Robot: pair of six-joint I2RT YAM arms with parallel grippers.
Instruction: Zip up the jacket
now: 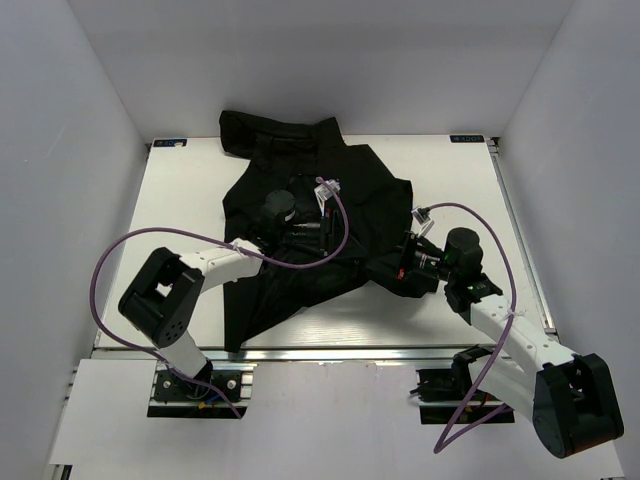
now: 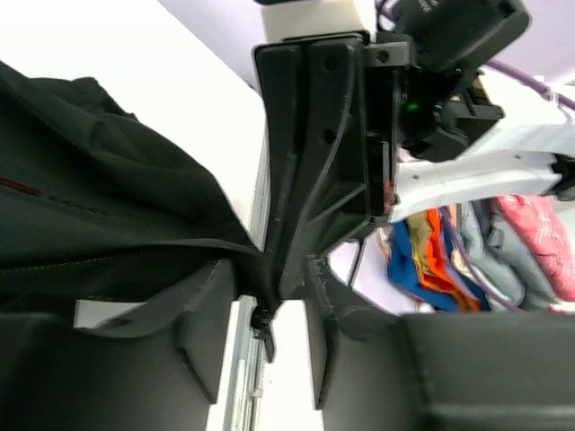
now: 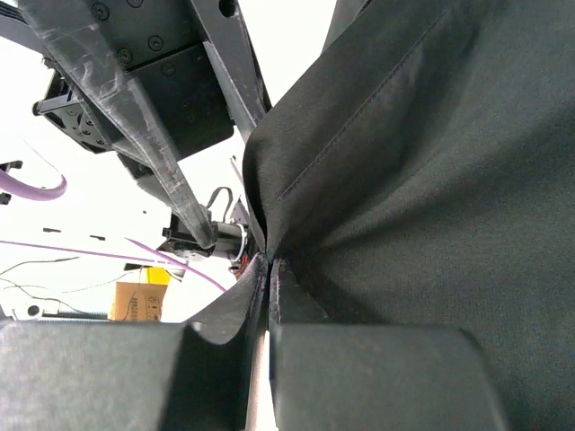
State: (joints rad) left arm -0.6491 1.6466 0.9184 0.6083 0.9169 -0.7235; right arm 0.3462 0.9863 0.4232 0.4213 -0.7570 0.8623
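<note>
The black jacket (image 1: 300, 160) lies crumpled on the white table (image 1: 180, 200), collar at the far side. Both grippers meet over its lower front. My right gripper (image 1: 375, 268) is shut on a fold of jacket fabric (image 3: 431, 180), pinched between its fingertips (image 3: 268, 296). In the left wrist view the jacket (image 2: 99, 206) pulls taut to that pinch, and the zipper pull (image 2: 263, 325) hangs just below it. My left gripper (image 1: 325, 243) has its jaws apart on either side of the pull (image 2: 269, 296), not touching it. The right gripper's body (image 2: 314, 135) fills the middle of the left wrist view.
White walls enclose the table on three sides. A purple cable loops over the jacket from the left arm. The left arm's body (image 3: 135, 72) crosses the top left of the right wrist view. Coloured cloths (image 2: 440, 251) hang beyond the table.
</note>
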